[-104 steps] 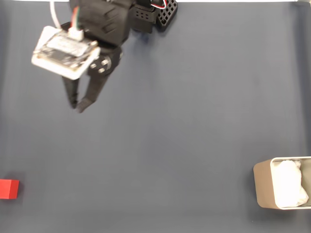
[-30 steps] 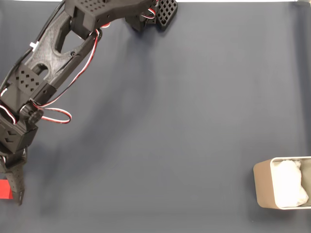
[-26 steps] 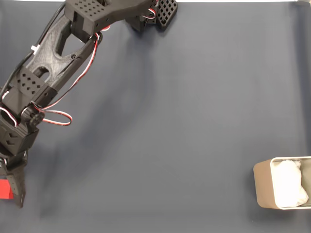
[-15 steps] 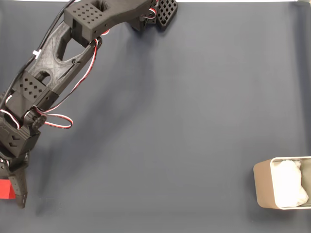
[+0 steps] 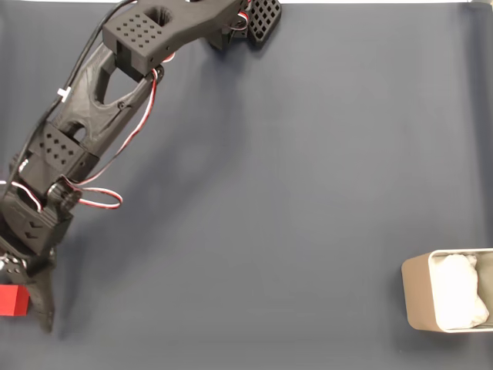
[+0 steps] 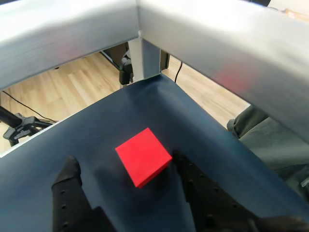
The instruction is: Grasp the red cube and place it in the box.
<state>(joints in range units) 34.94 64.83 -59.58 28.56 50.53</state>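
Observation:
The red cube (image 5: 12, 301) lies on the dark blue mat at the far left edge of the fixed view. In the wrist view the red cube (image 6: 143, 156) sits flat on the mat between my two black fingers, with a clear gap only on the left side. My gripper (image 6: 125, 162) is open around it and not touching it. In the fixed view the arm reaches from the top down to the lower left, and the gripper (image 5: 21, 312) straddles the cube, one finger (image 5: 42, 304) showing on its right. The beige box (image 5: 416, 297) with a white lumpy object inside stands far off at the lower right edge.
The arm's base (image 5: 246, 19) is at the top centre. In the wrist view the mat's edge and corner (image 6: 145, 84) lie just beyond the cube, under a silver metal frame (image 6: 145, 48), with wooden floor (image 6: 72, 92) below. Bare mat (image 5: 269, 231) spreads between cube and box.
Over 3.5 s the arm swung from the top down to the cube at lower left. In the last second the gripper crept slightly lower and rightward around the cube, which has not moved.

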